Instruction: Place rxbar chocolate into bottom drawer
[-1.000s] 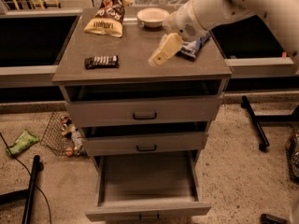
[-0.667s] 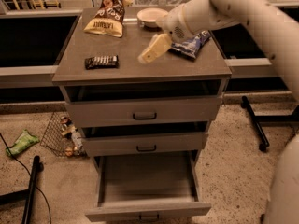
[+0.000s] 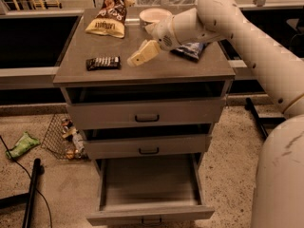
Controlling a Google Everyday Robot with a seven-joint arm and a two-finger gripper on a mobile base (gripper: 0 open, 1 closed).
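The big white arm (image 3: 247,37) sweeps in from the right, reaching over the grey cabinet (image 3: 156,72). Down at the near side, the bottom drawer (image 3: 149,213) is pulled well out, its deep grey box facing up, while the middle drawer (image 3: 148,146) and the top drawer (image 3: 146,114) sit much further in.

On the floor to the left there's a wire basket (image 3: 64,137) with bits inside and a green wrapper (image 3: 21,144) further left.

Up on the cabinet top, a yellow-and-brown snack bag (image 3: 108,18) lies at the far left. A pale bowl (image 3: 155,16) sits at the far middle, and a blue chip bag (image 3: 190,50) is on the right, partly under the wrist.

The gripper (image 3: 135,58) hangs low over the middle of the top, pointing left — whether it's spread or closed, I can't tell. The rxbar chocolate (image 3: 103,62) lies flat on the top, near the front left, just left of the gripper and apart from it.
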